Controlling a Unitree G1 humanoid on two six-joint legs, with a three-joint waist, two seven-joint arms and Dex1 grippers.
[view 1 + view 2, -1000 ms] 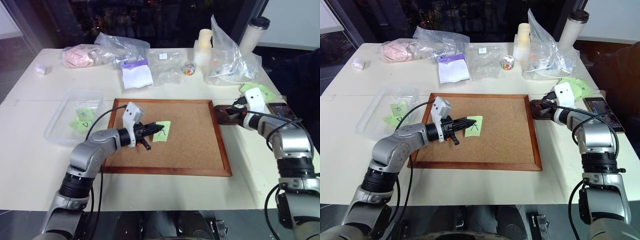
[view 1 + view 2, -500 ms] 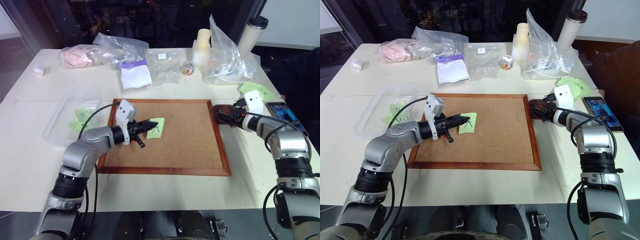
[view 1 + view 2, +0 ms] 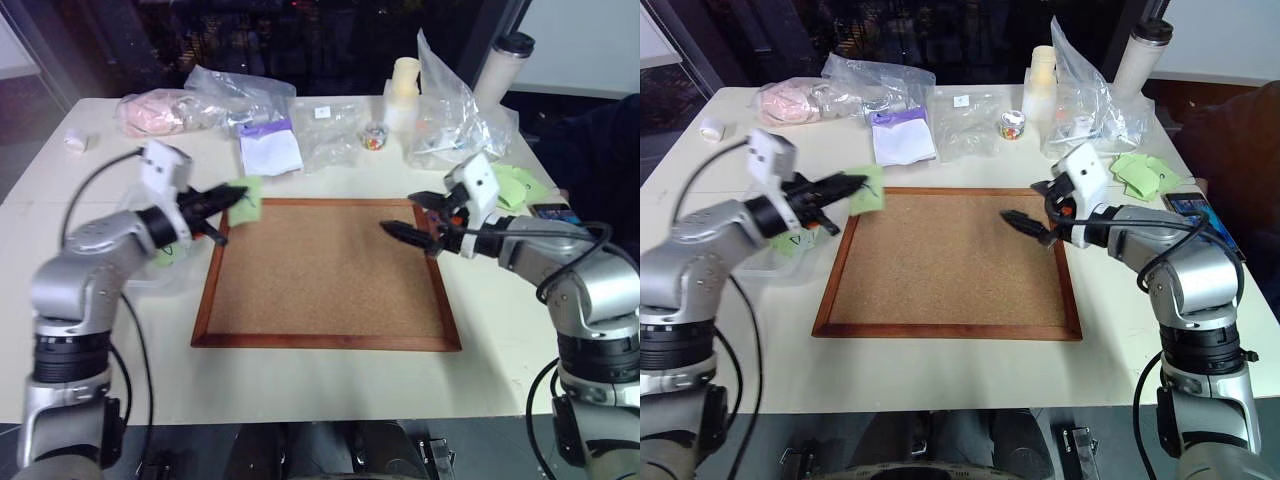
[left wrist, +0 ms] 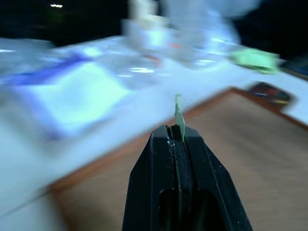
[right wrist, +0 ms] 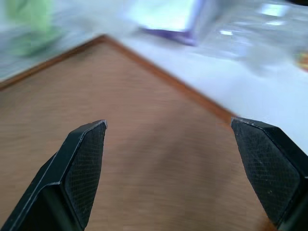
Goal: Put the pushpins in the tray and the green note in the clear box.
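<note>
Your left gripper (image 3: 232, 196) is clamped on the green note (image 3: 246, 195), holding it in the air over the cork board's (image 3: 330, 272) far left corner, just beside the clear box (image 3: 150, 283). Your right gripper (image 3: 412, 215) hangs with fingers wide apart and empty over the board's right edge.

Table (image 3: 330, 400): broad, pale cream top, with a faint seam running across it on the left; its far edge meets the glass.
Window (image 3: 300, 40): dark glazing behind the table (small scattered points of light show in it), crossed by slanting dark frame bars.
Wall (image 3: 590, 45): plain white panel at the far right corner.
Floor (image 3: 670, 110): dim greyish surface past the table's left edge.
Light: even and soft on the tabletop.
</note>
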